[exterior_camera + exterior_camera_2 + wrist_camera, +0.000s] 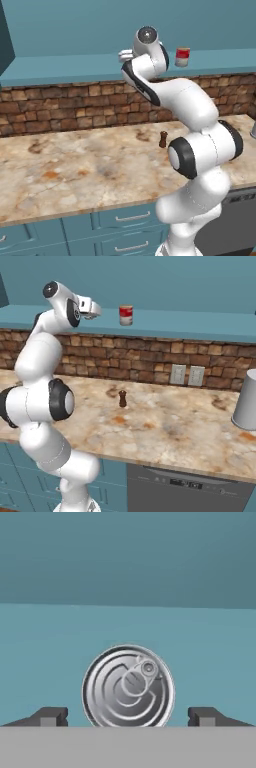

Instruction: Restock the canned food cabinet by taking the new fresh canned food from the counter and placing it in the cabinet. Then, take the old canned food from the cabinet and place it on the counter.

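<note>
The flat silver tin (128, 685) with a pull-tab lid lies on the teal floor of the cabinet (40, 652), seen top-on in the hand view. My gripper (128, 716) is open, one dark fingertip (54, 716) on each side of the tin, with clear gaps between them and it. From the base cameras the gripper (95, 310) is up at the cabinet shelf (65, 65). The red-and-white can (182, 57) (126, 315) stands upright on the same shelf, a little to the right of my hand. The marble counter (90, 165) lies below.
A slim dark pepper mill (163, 139) (122, 398) stands on the counter near the brick wall. A pale grey cylindrical container (246, 401) sits at the counter's right end. Two wall outlets (186, 375) are set in the brick. Teal drawers (125, 220) run under the counter.
</note>
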